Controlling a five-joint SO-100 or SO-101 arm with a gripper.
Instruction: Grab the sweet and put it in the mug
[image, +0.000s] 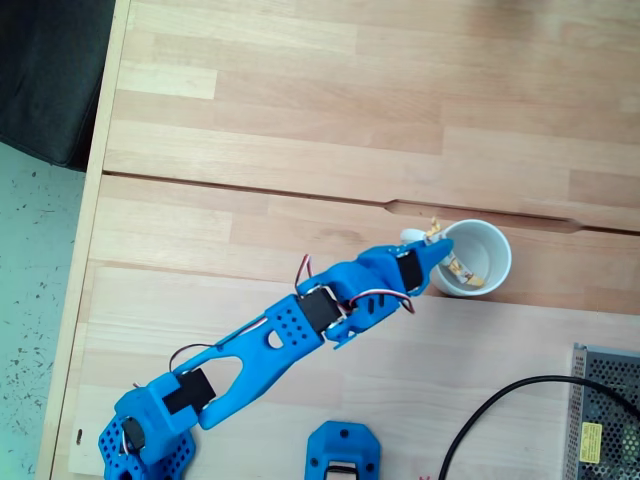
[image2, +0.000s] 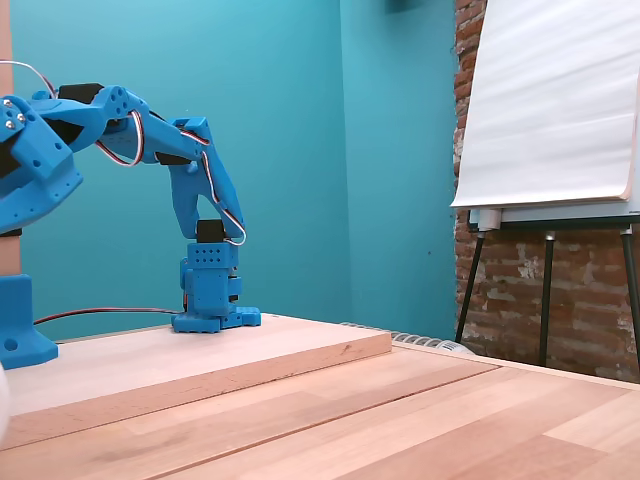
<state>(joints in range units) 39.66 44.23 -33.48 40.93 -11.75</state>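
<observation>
The white mug (image: 490, 250) stands on the wooden table at the right in a fixed view from above. The blue arm reaches up-right from its base (image: 150, 435), and my gripper (image: 440, 247) sits at the mug's left rim, partly over the mouth. A small yellow-orange piece, apparently the sweet (image: 464, 273), shows inside the mouth just past the fingertips. The fingers most likely hold it, but I cannot tell how far apart they stand. In the side fixed view the arm (image2: 190, 170) arches to the left, its head at the frame's left edge.
A second blue part (image: 345, 452) sits on the raised board (image: 480, 350) near the front edge. A black cable (image: 500, 410) and a metal grille box (image: 605, 410) lie at the lower right. An easel with white paper (image2: 550, 110) stands beyond the table.
</observation>
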